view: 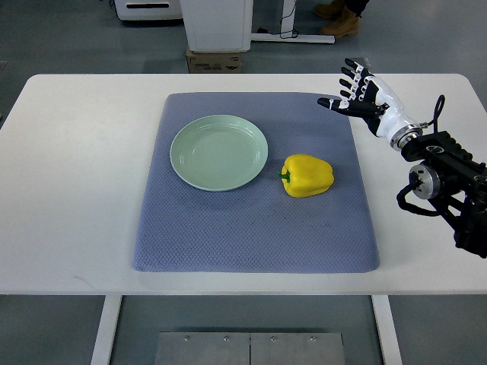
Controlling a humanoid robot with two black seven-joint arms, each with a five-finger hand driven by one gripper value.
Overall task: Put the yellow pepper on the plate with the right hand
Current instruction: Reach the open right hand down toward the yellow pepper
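A yellow pepper (307,176) lies on its side on the blue-grey mat, its green stem pointing left toward a pale green plate (219,152). The plate holds nothing and sits just left of the pepper, with a small gap between them. My right hand (354,90) hovers over the mat's far right corner, above and to the right of the pepper, fingers spread and holding nothing. Its black forearm comes in from the right edge. The left arm does not show.
The blue-grey mat (251,228) covers the middle of a white table (68,190). Beyond the table's far edge stand a cardboard box (214,61) and a white cabinet base (216,23). A person's boots (338,17) show at the top.
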